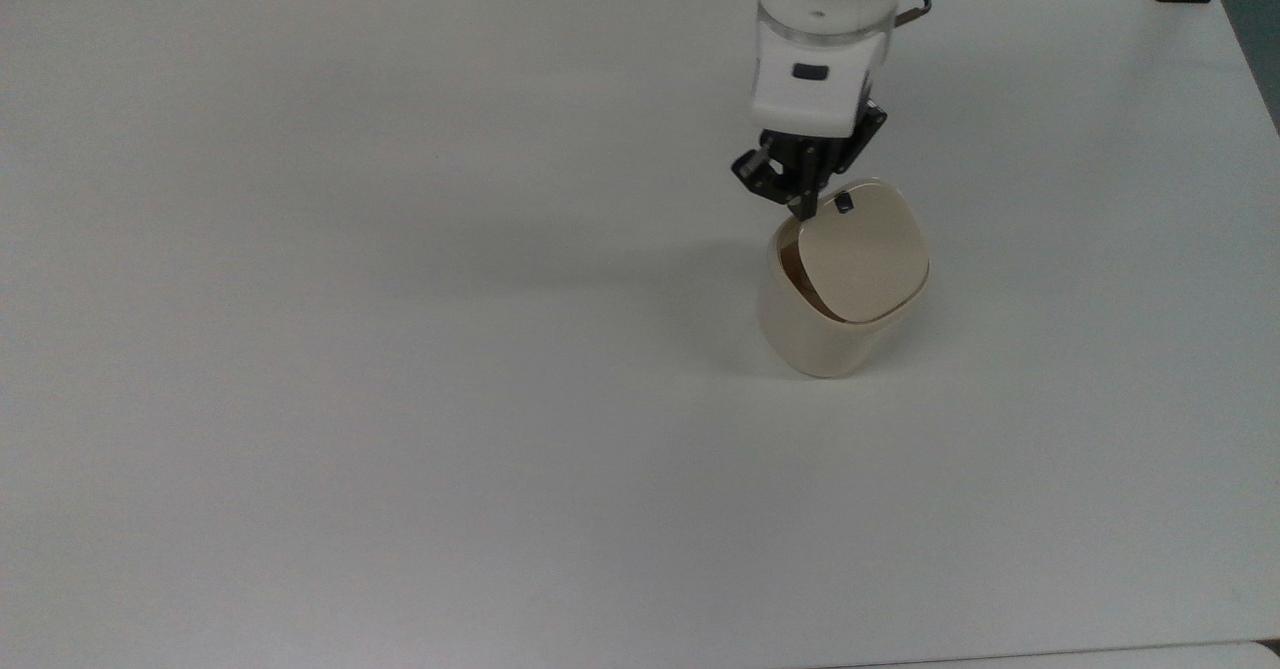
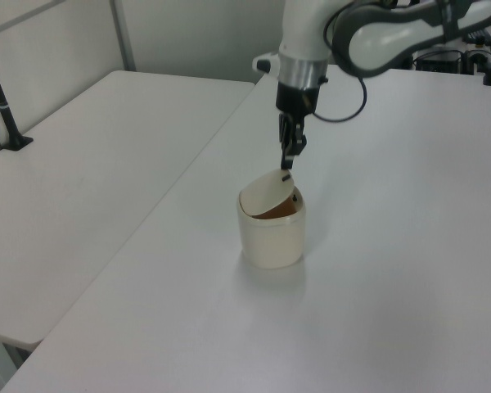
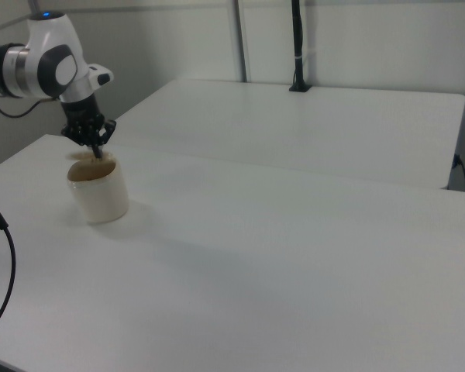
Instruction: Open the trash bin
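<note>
Trash bin [image 1: 825, 324], lid ajar, just beneath the tool [image 1: 802, 211].

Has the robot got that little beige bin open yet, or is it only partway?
Mostly done: the small cream-beige plastic trash bin has its flat lid tilted up, showing a dark gap along the top view's left rim. The gripper hangs at the lid's raised edge. Left: at most, the lid swinging fully upright.

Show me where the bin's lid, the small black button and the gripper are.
lid [image 1: 865, 259], top view, its raised flat face
black button [image 1: 844, 203], top view, its middle
gripper [image 1: 800, 211], top view, at its fingertips
</note>
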Controlling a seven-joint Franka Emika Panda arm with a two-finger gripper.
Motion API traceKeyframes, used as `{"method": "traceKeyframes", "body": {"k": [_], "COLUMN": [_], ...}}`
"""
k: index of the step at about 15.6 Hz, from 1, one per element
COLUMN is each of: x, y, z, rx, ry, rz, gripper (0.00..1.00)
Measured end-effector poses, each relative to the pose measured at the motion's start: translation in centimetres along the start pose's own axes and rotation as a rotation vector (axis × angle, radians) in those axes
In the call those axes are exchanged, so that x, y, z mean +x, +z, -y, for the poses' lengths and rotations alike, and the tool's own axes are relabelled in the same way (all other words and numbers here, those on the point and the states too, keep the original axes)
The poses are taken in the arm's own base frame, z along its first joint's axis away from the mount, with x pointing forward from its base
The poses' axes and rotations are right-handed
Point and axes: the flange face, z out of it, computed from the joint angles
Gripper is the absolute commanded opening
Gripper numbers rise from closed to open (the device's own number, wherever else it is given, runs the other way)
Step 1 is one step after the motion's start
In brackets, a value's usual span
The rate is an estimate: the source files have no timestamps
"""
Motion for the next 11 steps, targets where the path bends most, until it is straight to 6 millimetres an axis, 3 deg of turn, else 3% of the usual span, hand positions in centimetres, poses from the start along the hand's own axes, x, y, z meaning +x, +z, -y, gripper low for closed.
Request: {"method": "traceKeyframes", "body": {"k": [3, 7, 11], "x": [-2.5, -7.7, -13.3], "y": [-3.9, -9.5, -13.8], "z": [-5.4, -13.0, -17.6], "rx": [-0.013, -0.048, -0.074], "ry": [0.127, 0.260, 0.362], "rz": [0.010, 0.036, 0.111], "gripper": [0.00, 0.03, 0.09]}}
